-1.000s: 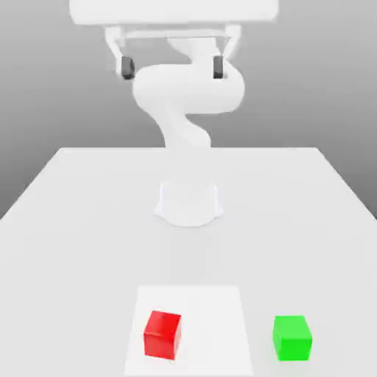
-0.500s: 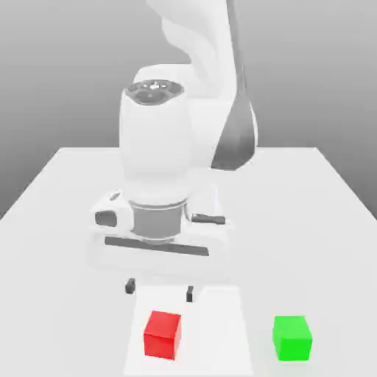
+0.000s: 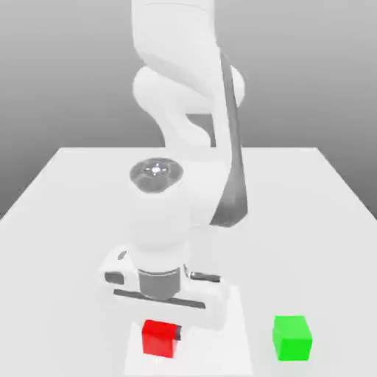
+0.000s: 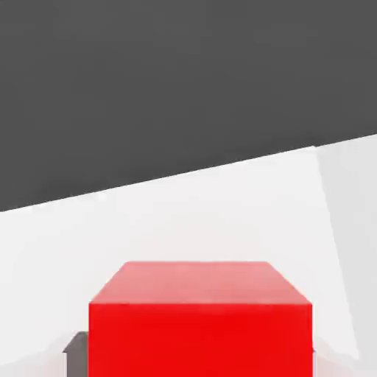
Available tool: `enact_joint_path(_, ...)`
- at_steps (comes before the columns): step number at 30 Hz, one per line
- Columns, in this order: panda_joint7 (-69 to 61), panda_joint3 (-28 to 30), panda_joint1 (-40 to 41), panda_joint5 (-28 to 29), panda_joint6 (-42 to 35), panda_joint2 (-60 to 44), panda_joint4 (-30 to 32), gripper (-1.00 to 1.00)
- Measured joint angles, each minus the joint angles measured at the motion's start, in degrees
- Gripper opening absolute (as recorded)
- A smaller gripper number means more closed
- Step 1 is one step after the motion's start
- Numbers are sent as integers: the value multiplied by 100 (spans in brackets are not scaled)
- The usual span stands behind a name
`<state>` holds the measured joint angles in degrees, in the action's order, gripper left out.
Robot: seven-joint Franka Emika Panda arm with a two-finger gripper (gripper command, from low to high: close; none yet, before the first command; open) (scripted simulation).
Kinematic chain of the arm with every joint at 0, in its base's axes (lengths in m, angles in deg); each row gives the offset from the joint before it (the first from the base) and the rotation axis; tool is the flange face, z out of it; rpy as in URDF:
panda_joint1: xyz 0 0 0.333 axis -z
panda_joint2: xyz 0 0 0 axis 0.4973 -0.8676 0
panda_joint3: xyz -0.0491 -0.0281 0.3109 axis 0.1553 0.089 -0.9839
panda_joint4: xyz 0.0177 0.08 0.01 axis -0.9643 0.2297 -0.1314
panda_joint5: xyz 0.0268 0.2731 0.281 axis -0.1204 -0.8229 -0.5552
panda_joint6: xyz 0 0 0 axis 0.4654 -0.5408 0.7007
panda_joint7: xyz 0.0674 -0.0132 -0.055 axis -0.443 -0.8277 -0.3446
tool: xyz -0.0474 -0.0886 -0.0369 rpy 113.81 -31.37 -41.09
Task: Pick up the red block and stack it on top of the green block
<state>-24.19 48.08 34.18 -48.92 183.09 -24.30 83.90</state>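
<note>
Red block [image 3: 159,339] is seen near the front edge of the exterior view, at about seven o'clock from that view's centre, low over the pale panel [image 3: 217,335], with no clear gap below it to show that it has been raised. Its sides are pinched by the fingers [image 4: 76,358], one dark pad being seen right against a side face in the hand view. Green block [image 3: 292,339] is placed well apart, at three o'clock from the red one, upright on the bench [image 3: 59,258]. Beyond them the arm [image 3: 158,228] is reached forward from twelve o'clock. The step in hand is judged to be securing the grip, with the lift next and the stacking not yet begun. Full, even pressure should be settled before any rise, and the first lift is best made slowly and straight up, so that slip or tilt can be caught. The red block should be carried towards three o'clock only once its underside is above the green one's top; if it is kept too low, the green block could be knocked. Its faces are best squared over the green top before lowering and release.
</note>
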Motion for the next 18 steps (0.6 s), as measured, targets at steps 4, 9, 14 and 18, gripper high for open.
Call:
enact_joint_path(4,-170,-242,-214,79,-586,585,1,-100)
enact_joint_path(9,-791,-1074,-973,241,-1033,779,-241,-100)
enact_joint_path(14,-762,-1199,-1355,698,-492,51,-404,-100)
enact_joint_path(18,-708,-1148,-1400,778,-349,-106,-415,100)
